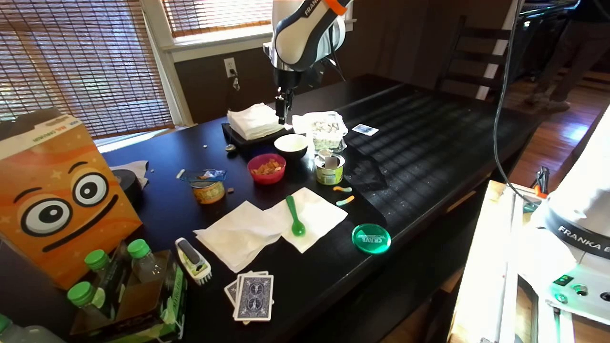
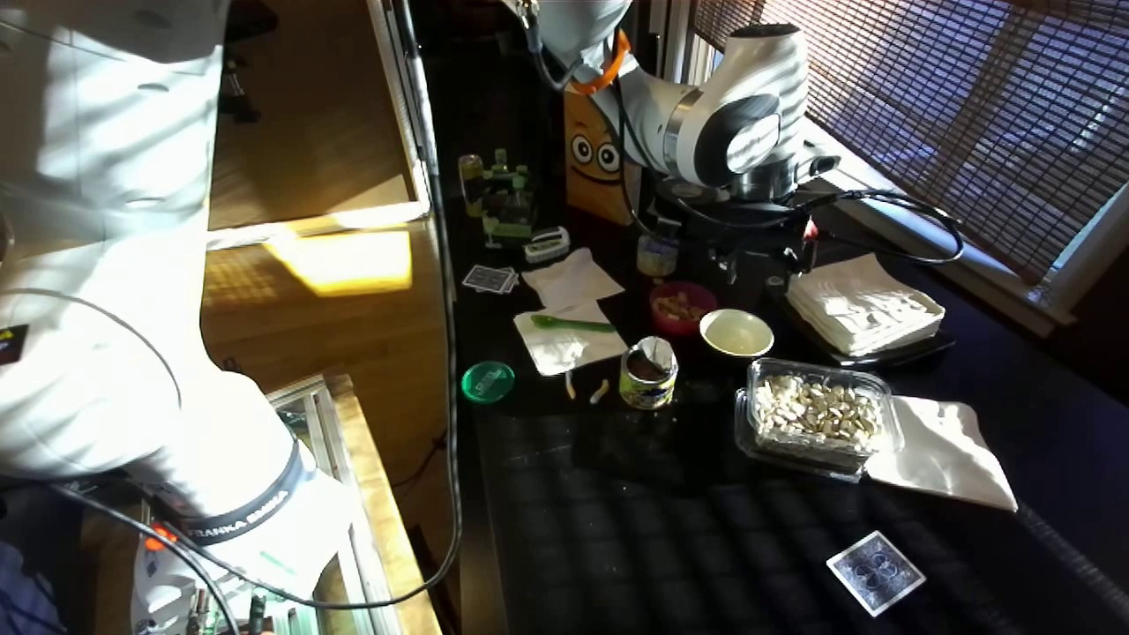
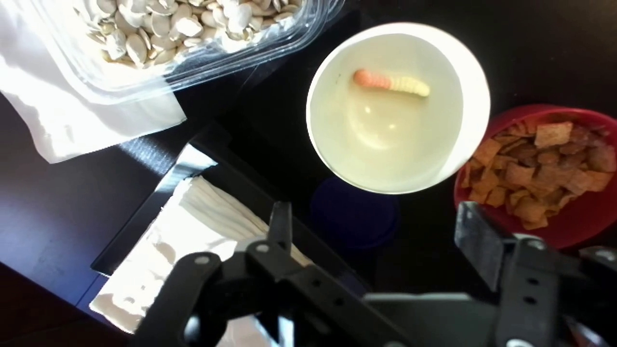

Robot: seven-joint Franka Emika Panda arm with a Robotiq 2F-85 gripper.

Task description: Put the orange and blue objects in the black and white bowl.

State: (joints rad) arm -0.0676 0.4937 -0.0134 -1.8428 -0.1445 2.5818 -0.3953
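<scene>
In my wrist view, my claw (image 3: 377,232) stands spread, gripping nothing; just beyond it the black and white bowl (image 3: 385,159) holds an orange-and-yellowish gummy worm (image 3: 391,83), so I judge one piece done. That worm's long axis runs nearly along my closing direction, yellowish end toward the red bowl (image 3: 576,209). In an exterior view, the nearer gummy worm (image 1: 342,189) and farther gummy worm (image 1: 345,200), orange and pale blue, look left to fetch. In an exterior view, both lie well apart from my claw, past the opened tin (image 2: 646,392), long axes not parallel
</scene>
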